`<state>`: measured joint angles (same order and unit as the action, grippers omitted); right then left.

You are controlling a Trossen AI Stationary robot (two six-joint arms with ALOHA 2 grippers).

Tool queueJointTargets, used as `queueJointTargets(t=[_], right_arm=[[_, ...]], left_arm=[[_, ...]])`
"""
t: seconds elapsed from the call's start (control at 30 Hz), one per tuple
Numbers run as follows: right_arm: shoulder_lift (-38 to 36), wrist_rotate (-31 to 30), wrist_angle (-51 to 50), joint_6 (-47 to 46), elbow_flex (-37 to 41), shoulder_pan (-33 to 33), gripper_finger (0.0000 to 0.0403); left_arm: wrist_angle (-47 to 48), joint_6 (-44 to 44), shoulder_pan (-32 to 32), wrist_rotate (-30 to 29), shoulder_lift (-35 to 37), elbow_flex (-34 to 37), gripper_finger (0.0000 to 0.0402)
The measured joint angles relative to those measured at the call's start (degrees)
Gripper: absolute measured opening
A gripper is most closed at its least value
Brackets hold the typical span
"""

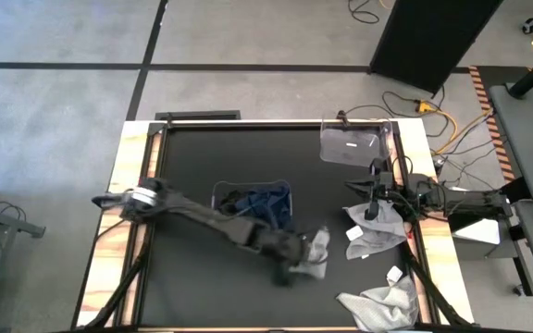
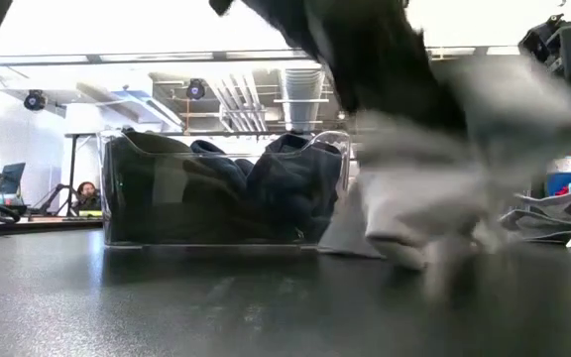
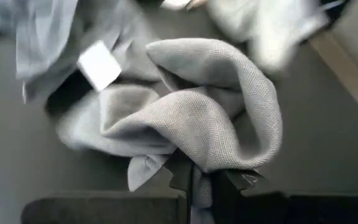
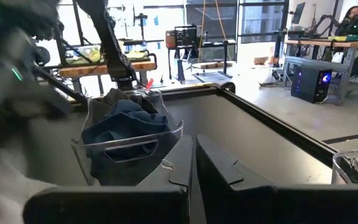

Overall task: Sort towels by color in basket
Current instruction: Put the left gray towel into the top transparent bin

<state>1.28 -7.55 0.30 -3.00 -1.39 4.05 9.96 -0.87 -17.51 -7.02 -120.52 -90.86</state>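
My left gripper [image 1: 296,263] reaches to the table's middle, near side, and is shut on a light grey towel [image 1: 318,248], which shows blurred in the low view [image 2: 434,213]. A clear bin [image 1: 253,205] just beyond it holds navy and dark towels [image 4: 126,127]. My right gripper [image 1: 371,205] is shut on nothing and hovers over a second grey towel [image 1: 374,229] lying at the right side. A third grey towel [image 1: 382,305] lies at the near right corner. White tags [image 1: 354,233] show on the cloths. My left gripper pinches a bunched fold [image 3: 219,163] of the light grey towel between its two fingers; several layers seem caught. The fingers come slanting down from the table's left. The towel hangs slack and crumpled past the fingers, its lower end [image 2: 404,253] at the table top.
An empty clear bin [image 1: 350,145] stands at the far right of the black mat. Wooden edges [image 1: 132,148] frame the table. Cables and a power box lie off the right side. Bare mat stretches across the near left.
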Motion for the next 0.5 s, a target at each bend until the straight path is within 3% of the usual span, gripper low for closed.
queueJointTargets(t=[0.27, 0.4, 0.5], right_arm=[[0.0, 0.0, 0.0, 0.0, 0.0, 0.0, 0.0013], [0.0, 0.0, 0.0, 0.0, 0.0, 0.0, 0.0013], [0.0, 0.0, 0.0, 0.0, 0.0, 0.0, 0.0013]], left_arm=[[-0.3, -0.9, 2.6, 2.1, -12.5, -7.6, 0.0023], [1.4, -1.9, 2.6, 2.9, -13.8, -9.6, 0.006], [1.5, -1.0, 2.8, 8.3, -12.1, -9.4, 0.01]])
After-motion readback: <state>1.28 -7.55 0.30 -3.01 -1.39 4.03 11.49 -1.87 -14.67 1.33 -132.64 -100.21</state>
